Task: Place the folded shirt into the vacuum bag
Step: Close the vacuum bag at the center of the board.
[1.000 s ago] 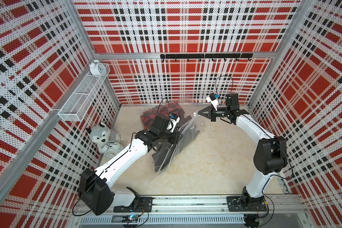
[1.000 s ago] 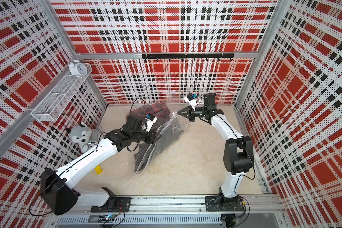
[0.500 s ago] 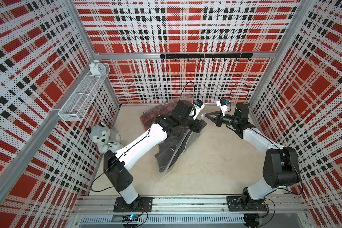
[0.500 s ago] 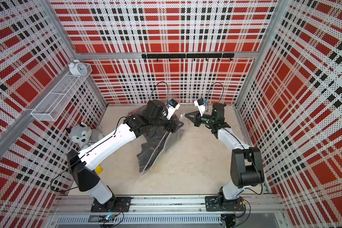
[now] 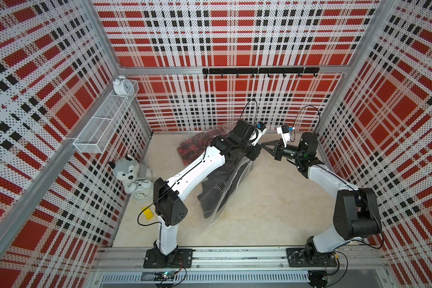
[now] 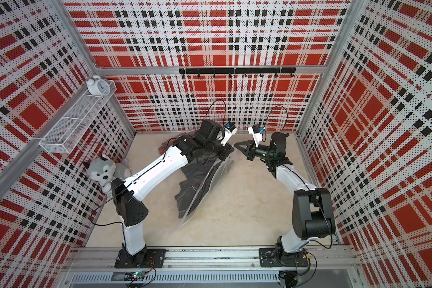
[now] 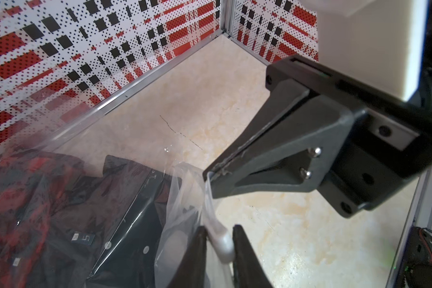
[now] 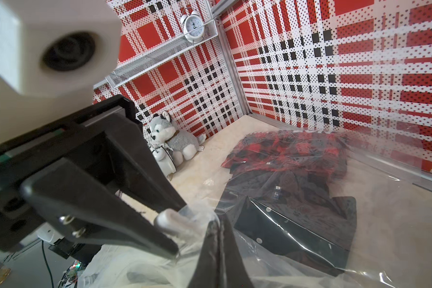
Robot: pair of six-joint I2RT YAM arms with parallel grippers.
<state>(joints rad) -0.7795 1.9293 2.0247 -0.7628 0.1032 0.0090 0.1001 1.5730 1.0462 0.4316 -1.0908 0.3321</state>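
Along the left wall [image 5: 48, 112] in both top views sits the wire shelf [image 5: 102, 127] with a white alarm clock [image 5: 122, 86] on its far end. Below it the plush husky [image 5: 129, 172] and a round clock [image 5: 142, 195] crowd the desk's [image 5: 272, 199] left edge. Toward centre, the vacuum bag [image 5: 237, 174] lies on a diagonal from the back wall [image 5: 197, 104] to lower centre, its near tip well short of the front rail [image 5: 235, 254]. The dark folded shirt [image 5: 213, 197] sits under the clear film, by the look of it inside the bag. A red plaid shirt [image 5: 197, 147] lies at the far end by the back wall, and I cannot tell whether it is inside. Right of the bag the desk is bare out to the right arm's [image 5: 327, 179] base: my open room. At upper centre the two tools meet tip to tip. My left end effector [image 7: 219, 230] sits part open around a white plastic clip [image 7: 222, 243] on the bag's edge, fingers [image 7: 197, 249] not yet closed on it. My right end effector [image 7: 208, 175] is fully closed, pinching the bag's film, which hangs from its tip.
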